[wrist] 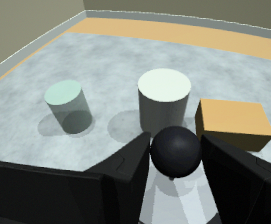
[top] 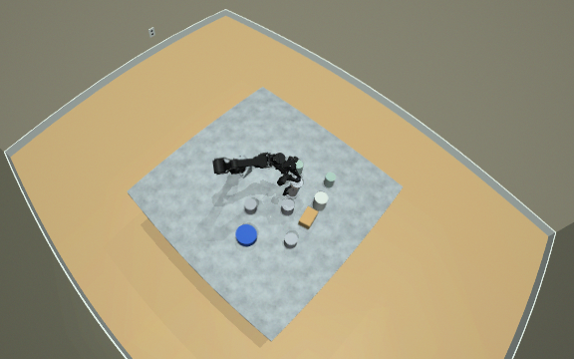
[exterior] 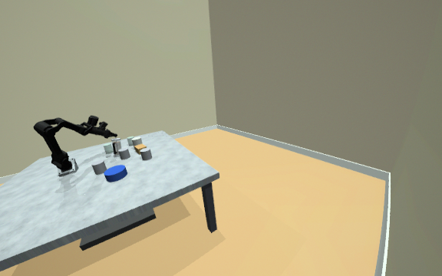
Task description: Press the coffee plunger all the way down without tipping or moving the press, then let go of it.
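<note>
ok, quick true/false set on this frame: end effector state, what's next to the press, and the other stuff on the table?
1. The end effector is shut on the black plunger knob. True.
2. The coffee press lies tipped on its side. False: it stands upright under the knob.
3. An orange block sits on the table just beyond the press, beside a pale cylinder. True.
4. The blue disc is stacked on the orange block. False: it rests on the table by itself, apart from the block.
5. The end effector is open and hovering away from the press. False: its fingers flank the knob.
</note>
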`<action>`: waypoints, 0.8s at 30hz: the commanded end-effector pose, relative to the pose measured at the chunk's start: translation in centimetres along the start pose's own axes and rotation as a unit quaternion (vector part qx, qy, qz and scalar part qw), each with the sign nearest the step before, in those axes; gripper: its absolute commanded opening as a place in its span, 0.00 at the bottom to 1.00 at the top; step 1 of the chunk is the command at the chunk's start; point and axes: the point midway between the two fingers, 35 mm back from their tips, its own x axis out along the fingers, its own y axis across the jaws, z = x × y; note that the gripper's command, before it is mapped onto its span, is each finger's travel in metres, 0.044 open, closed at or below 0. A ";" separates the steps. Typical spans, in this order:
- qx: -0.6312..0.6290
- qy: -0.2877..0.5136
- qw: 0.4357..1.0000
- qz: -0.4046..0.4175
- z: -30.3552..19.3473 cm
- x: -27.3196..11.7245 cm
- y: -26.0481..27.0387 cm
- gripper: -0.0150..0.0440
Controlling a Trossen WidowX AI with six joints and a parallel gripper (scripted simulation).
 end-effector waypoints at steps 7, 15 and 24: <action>-0.005 0.008 1.000 -0.002 -0.5 0.3 0.0 0.46; 0.000 0.001 1.000 0.000 0.0 0.0 0.0 0.46; 0.000 0.001 1.000 0.000 0.0 0.0 0.0 0.81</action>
